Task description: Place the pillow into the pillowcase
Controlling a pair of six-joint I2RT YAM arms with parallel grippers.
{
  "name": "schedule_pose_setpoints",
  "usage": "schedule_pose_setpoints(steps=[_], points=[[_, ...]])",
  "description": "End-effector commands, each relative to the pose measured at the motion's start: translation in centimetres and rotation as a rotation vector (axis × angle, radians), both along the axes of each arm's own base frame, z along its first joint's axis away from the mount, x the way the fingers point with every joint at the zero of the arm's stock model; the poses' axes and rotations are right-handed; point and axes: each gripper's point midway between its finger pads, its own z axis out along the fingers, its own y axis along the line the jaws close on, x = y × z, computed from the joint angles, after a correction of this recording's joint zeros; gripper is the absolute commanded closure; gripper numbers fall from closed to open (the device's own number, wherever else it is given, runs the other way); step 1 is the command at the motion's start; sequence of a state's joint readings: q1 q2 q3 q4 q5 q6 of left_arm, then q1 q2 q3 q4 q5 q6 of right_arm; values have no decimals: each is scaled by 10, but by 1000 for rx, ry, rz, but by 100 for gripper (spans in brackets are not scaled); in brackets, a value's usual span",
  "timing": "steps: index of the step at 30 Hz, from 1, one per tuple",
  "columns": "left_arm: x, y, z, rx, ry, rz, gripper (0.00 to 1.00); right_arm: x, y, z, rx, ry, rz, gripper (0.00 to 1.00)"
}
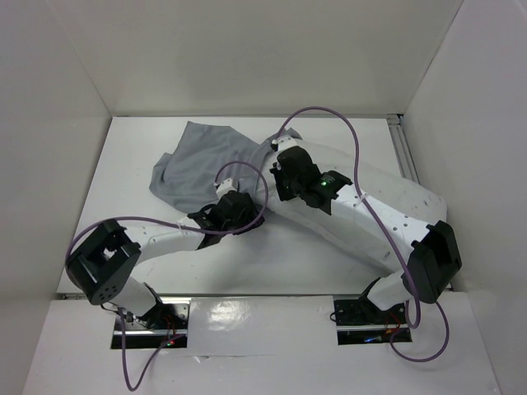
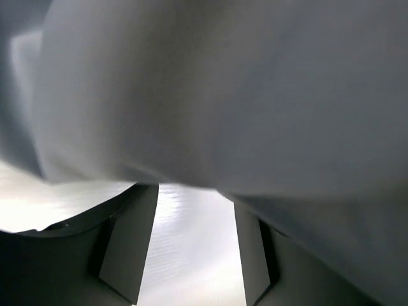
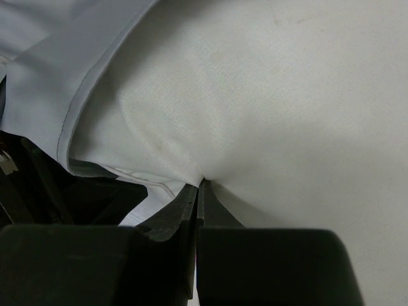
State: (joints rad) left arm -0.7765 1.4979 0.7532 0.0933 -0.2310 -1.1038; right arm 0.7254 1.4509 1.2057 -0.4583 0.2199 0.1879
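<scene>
On white table point(image 1: 132, 164), pillow point(image 3: 287, 115) fold between pressed-together right fingers point(image 3: 182, 210); left fingers point(image 2: 124, 255) apart, just beside.

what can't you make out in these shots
- Top view: the pillowcase mouth, hidden under the right arm.
- Left wrist view: the cloth above the open left tool, too blurred to tell which fabric it is.
- Right wrist view: how much of the pillow is inside; the frame edges cut it off beyond the shut right tool.
</scene>
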Motion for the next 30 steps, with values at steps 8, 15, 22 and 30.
schedule_pose_setpoints(steps=[8, 15, 22, 30], points=[[33, -9, 30, -22, -102, 63, 48, 11, 0, 27, 25, -53, -12, 100], [31, 7, 43, 21, -117, 105, 100, 11, 0, 21, -5, -19, -12, 100], [9, 11, 110, -21, -223, 3, 100, 16, 0, 15, -17, -19, -36, 100], [-10, 14, 140, -74, -261, -69, 100, 35, 0, 18, 4, -30, -71, 100]])
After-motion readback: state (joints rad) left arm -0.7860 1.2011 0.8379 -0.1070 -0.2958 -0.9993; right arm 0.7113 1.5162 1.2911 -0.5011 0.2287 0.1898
